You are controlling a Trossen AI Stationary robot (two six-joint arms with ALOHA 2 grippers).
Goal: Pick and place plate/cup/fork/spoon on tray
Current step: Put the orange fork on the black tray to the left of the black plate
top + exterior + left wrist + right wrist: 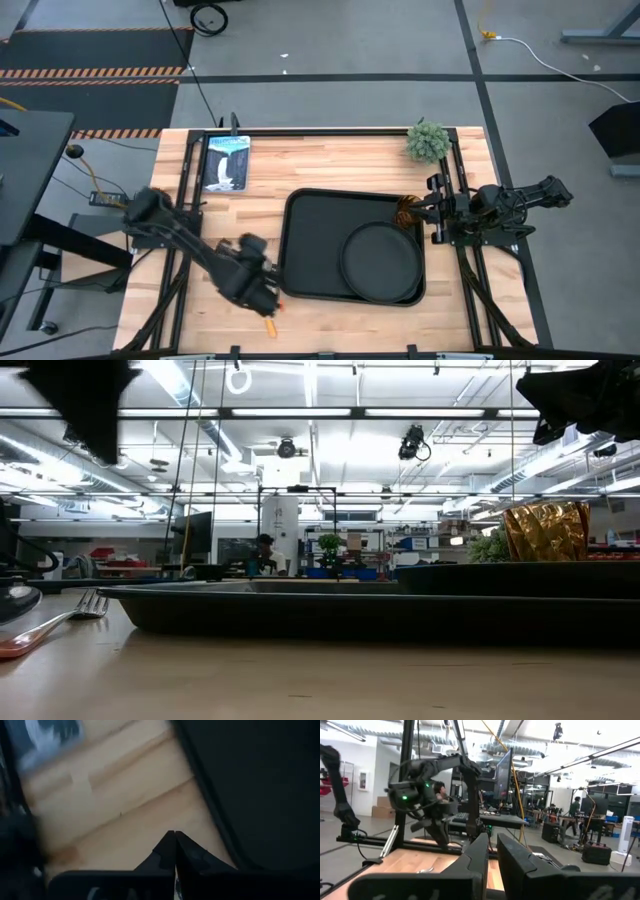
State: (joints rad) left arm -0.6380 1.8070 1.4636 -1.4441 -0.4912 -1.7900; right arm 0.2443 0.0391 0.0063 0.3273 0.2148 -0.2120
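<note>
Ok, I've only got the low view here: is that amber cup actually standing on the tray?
Observer: Yes. From above, the cup stands inside the tray, in its far right corner.
Operator: And the plate?
Observer: The plate lies on the tray's right half, nearer you than the cup.
Operator: Where are the pincers?
Observer: The left pincer is over the table by the tray's near left corner. The right pincer is well above the cup at the tray's right edge.
</note>
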